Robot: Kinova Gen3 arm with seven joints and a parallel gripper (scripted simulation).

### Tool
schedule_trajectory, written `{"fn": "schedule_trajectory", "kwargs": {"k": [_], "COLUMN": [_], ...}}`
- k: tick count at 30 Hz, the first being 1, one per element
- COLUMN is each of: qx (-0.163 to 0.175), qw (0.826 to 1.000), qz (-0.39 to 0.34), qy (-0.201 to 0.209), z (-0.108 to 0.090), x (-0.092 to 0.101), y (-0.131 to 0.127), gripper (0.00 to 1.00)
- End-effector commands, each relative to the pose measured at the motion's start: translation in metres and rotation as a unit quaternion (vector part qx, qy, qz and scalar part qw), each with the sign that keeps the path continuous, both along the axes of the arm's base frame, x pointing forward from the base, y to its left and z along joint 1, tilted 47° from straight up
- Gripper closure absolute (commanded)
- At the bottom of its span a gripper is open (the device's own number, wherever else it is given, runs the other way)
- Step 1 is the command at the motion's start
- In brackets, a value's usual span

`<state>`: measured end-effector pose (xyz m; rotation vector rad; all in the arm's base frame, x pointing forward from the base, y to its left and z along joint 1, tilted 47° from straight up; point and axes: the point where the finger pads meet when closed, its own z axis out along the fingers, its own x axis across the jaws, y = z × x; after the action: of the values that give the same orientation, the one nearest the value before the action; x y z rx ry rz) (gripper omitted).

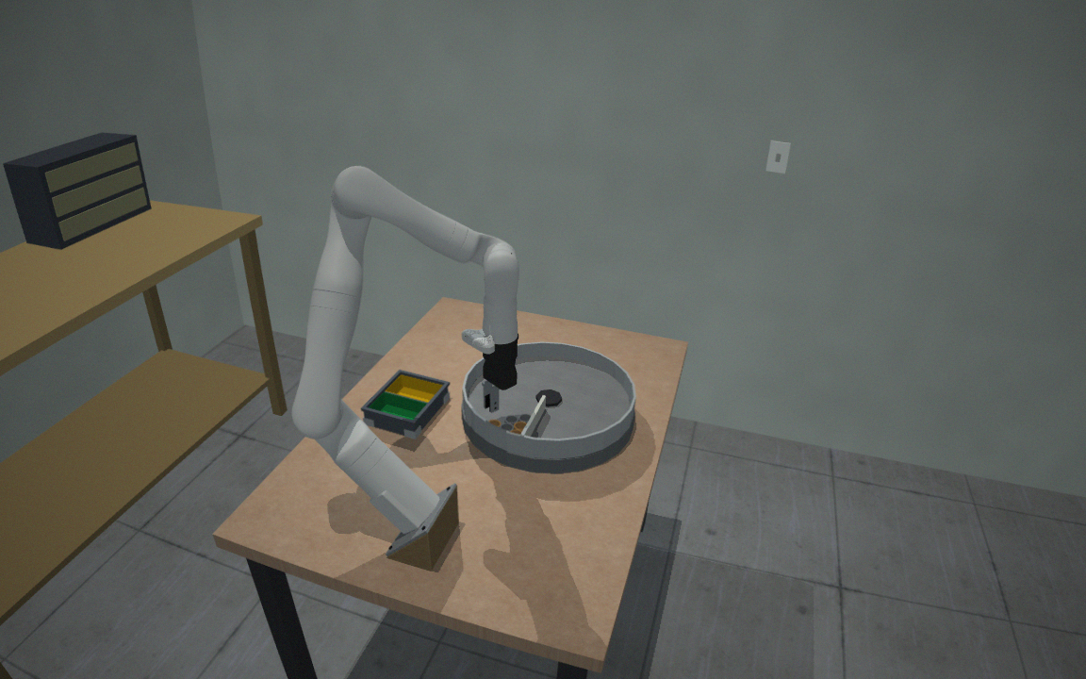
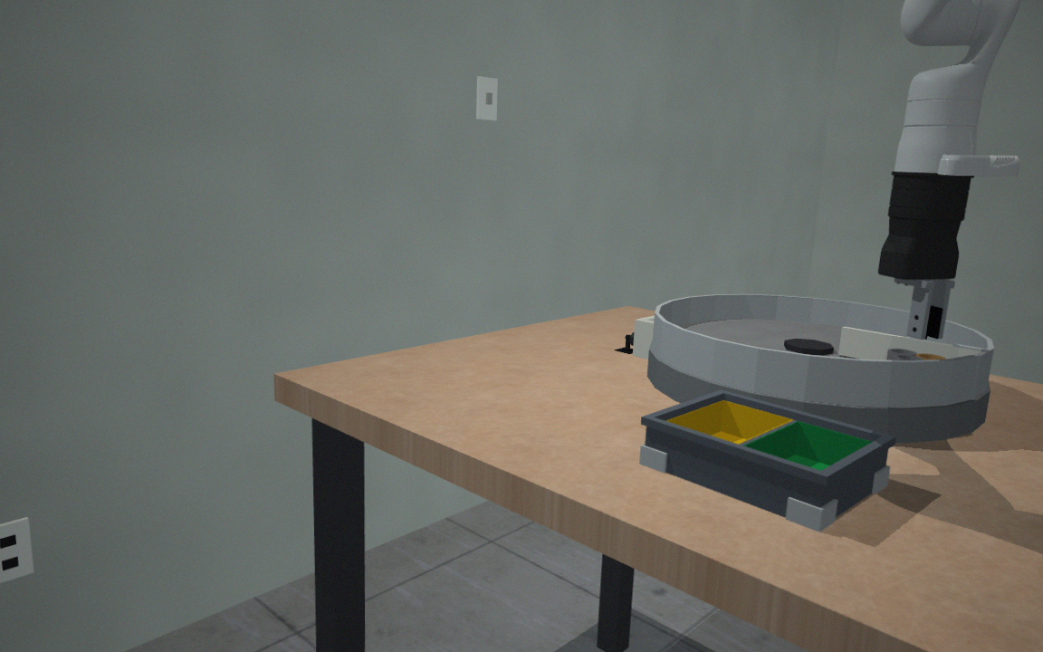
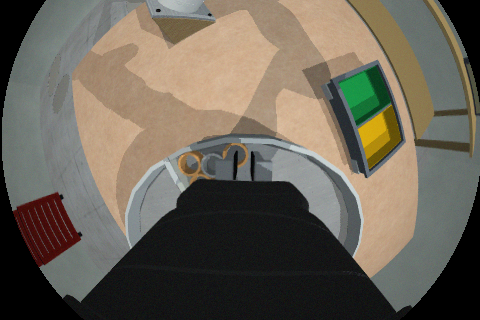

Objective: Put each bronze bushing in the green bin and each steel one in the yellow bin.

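My gripper (image 1: pixel 490 408) (image 2: pixel 926 334) (image 3: pixel 244 161) points down over the turntable (image 1: pixel 547 449) (image 2: pixel 800 380), its fingers partly open with nothing between them. Several bushings sit together beside the pale divider. In the wrist view one bronze bushing (image 3: pixel 225 154) is partly covered by a finger. A steel bushing (image 3: pixel 204 164) (image 2: pixel 903 355) lies beside it, then a bronze bushing (image 3: pixel 181 163) near the divider. Another bronze bushing (image 3: pixel 201 177) is mostly hidden by the gripper body. The green bin (image 1: pixel 398 406) (image 2: pixel 813 445) (image 3: pixel 364 95) and yellow bin (image 1: pixel 416 388) (image 2: pixel 728 421) (image 3: pixel 380 137) show no bushings.
The turntable has a raised round wall, a pale divider (image 1: pixel 534 415) (image 2: pixel 865 339) (image 3: pixel 175 175) and a dark centre hub (image 1: pixel 548 397) (image 2: pixel 808 346). The two bins share a dark tray (image 1: pixel 390 426) (image 2: pixel 728 468) beside the turntable. My arm's base stands at the table's near end in the top view.
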<state>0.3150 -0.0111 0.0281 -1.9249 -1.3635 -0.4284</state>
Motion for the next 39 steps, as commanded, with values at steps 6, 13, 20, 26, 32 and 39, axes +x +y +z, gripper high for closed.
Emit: {"fn": "schedule_trajectory", "kwargs": {"k": [6,13,20,26,32,39], "qx": [0.001,0.001,0.001,0.001,0.001,0.001], "qw": [1.000,1.000,1.000,1.000,1.000,1.000], "qz": [0.000,0.000,0.000,0.000,0.000,0.000], "qy": [0.001,0.001,0.001,0.001,0.001,0.001], "z": [-0.010,-0.018,-0.020,-0.020,-0.025,-0.029], "x": [-0.003,-0.004,-0.005,-0.005,-0.006,-0.007], "y": [0.011,0.019,0.021,0.021,0.026,0.031], "gripper": [0.60,0.60,0.60,0.60,0.60,0.60]}}
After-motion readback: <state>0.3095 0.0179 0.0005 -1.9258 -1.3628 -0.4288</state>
